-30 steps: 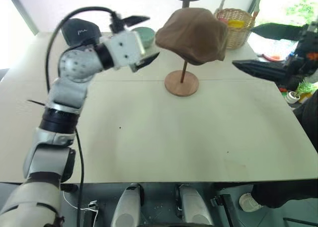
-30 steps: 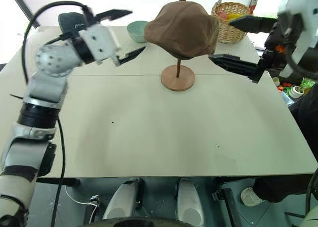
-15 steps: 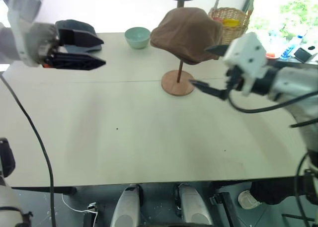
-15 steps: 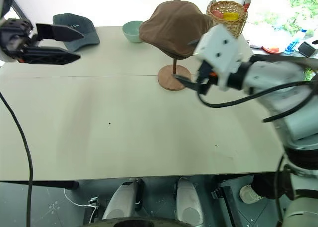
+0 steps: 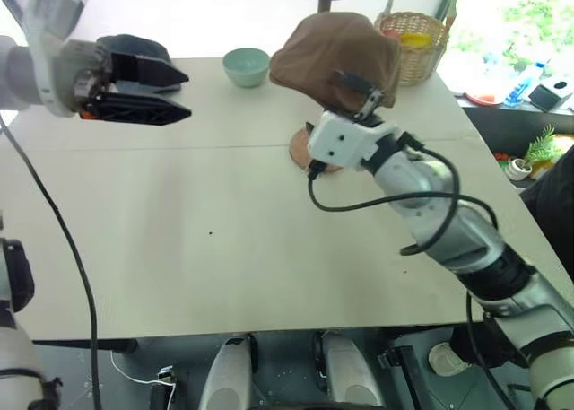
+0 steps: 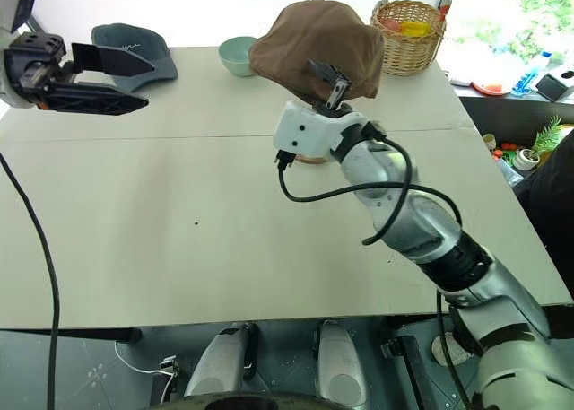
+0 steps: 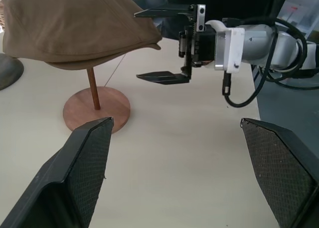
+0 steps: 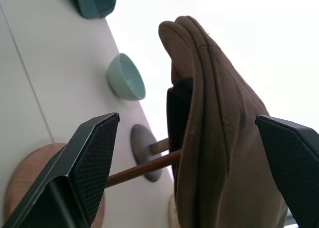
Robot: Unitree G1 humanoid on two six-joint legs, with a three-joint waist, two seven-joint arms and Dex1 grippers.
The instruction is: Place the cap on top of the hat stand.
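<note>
The brown cap [image 5: 336,58] sits on top of the hat stand [image 7: 96,108], near the middle of the table [image 5: 269,248], and the job is still under way. The right gripper [image 7: 167,44] is just beside the cap's edge, fingers spread wide, holding nothing. The left gripper [image 5: 148,91] waits well apart, wide too and empty.

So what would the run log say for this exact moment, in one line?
cap: resting on hat stand | right claw: open, at cap's edge, not gripping | left claw: open, off to the side
</note>
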